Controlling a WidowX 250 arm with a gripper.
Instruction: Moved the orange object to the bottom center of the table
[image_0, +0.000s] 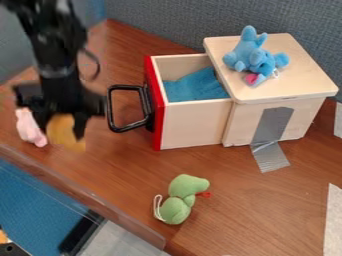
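Camera view | orange object (65, 136) directly below end effector (62, 129), between its fingers | state: closed around orange object

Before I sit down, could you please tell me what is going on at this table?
The robot arm is at the left of the table, its gripper closed around an orange object beside a pink toy. Whether that object is off the table, I can't tell. It is not yet at the bottom center, and a green toy lies near there. A blue toy sits on the wooden box, whose drawer is open.
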